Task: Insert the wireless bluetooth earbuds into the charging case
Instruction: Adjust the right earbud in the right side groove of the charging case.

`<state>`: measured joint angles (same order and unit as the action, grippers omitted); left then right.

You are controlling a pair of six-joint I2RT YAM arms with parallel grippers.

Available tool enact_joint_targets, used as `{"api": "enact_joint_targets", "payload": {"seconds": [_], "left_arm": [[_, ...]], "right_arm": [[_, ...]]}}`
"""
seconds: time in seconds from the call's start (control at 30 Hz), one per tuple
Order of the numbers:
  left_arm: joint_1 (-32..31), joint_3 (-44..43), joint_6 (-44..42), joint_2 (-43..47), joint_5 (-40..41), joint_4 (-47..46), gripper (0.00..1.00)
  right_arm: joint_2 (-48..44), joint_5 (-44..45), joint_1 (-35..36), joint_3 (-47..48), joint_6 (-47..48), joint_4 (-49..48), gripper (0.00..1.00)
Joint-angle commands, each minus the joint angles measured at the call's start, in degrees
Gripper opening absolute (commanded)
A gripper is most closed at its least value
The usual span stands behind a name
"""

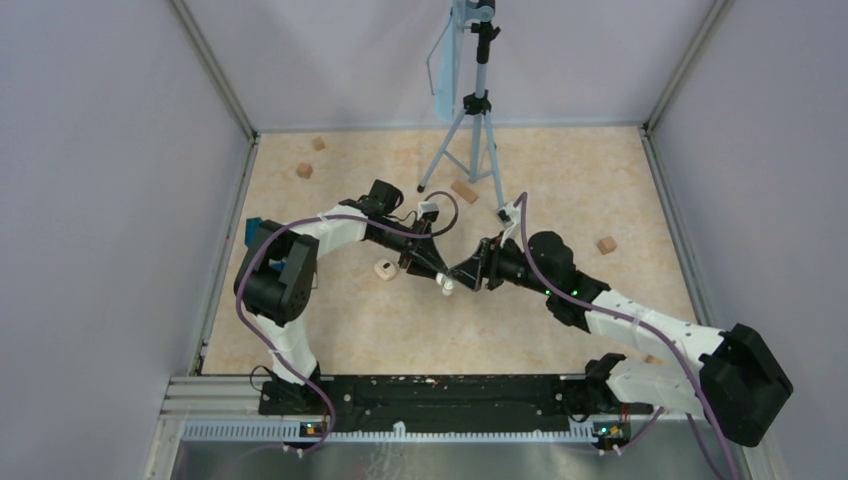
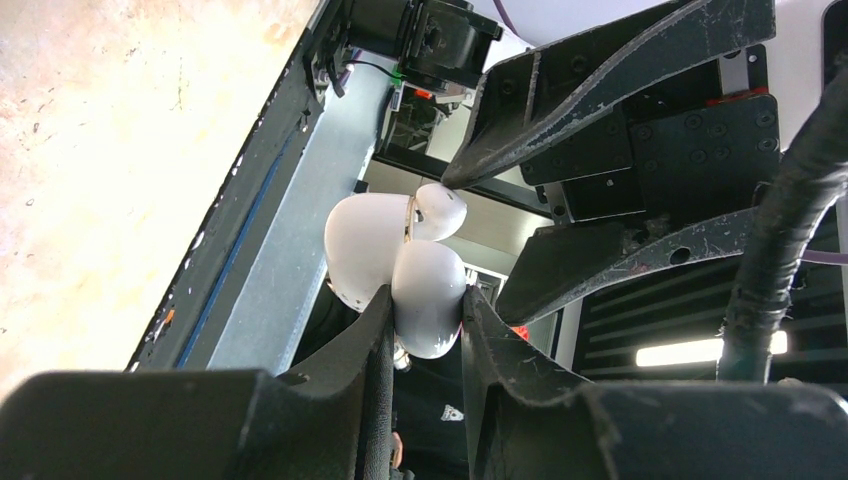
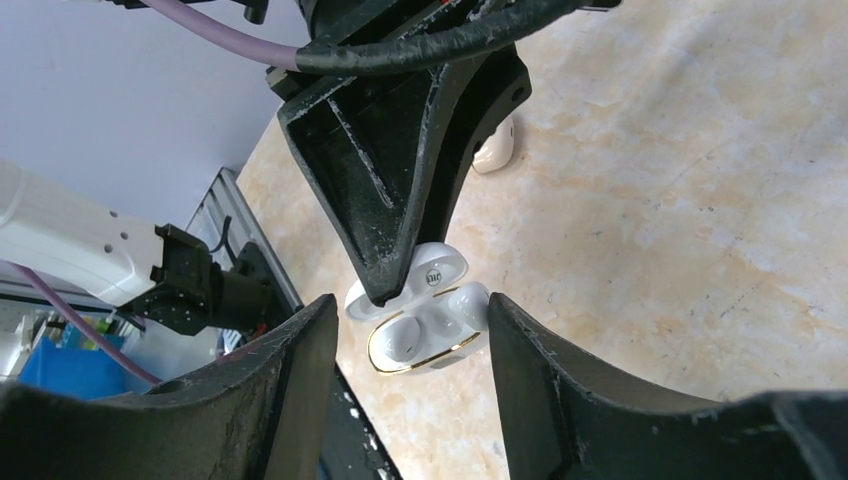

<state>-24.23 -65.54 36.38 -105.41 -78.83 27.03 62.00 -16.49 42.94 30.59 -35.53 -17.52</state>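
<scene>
Firmly, left gripper (image 2: 425, 300) clamps charging case (image 3: 430, 338); right gripper (image 3: 410, 305) gapes.

Glossy plastic charging case (image 2: 430, 295)

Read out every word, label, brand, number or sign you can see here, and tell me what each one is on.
No text reads clearly.
Inside the open lid of the charging case, a round mark: too small to read.
On the dark cloth below the case in the left wrist view, a white mark: blurred, unreadable.
Top view: none.
</scene>
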Motion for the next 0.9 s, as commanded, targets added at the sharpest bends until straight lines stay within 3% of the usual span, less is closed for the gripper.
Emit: {"api": "enact_joint_targets", "payload": {"seconds": [0.0,0.33,0.43,0.53,0.87], "left_arm": [[0.6,-0.2,0.7,1.2,-0.8,-3.0,0.0],[0.7,-0.1,0.9,1.2,-0.8,-3.2,0.0],[0.8,0.0,0.9,1.2,-0.9,-3.2,0.0],[0.8,0.2,0.8,1.2,-1.0,-3.3,0.0],[0.9,0.4,0.8,1.5,-0.9,-3.4,0.0]], "right_arm": [[0.4,-5.6,0.5,3.1,0.1,-0.3,0.55],[2.6,-7.3,0.5,3.7,-3.2,-1.4,0.53],[2.6,-7.1,0.5,3.4,-4.4,-2.3,0.34],[2.4,-6.3,0.4,3.0,-4.9,-2.5,0.23],[1.8,-5.8,0.5,2.8,-4.9,-2.3,0.21]]}}
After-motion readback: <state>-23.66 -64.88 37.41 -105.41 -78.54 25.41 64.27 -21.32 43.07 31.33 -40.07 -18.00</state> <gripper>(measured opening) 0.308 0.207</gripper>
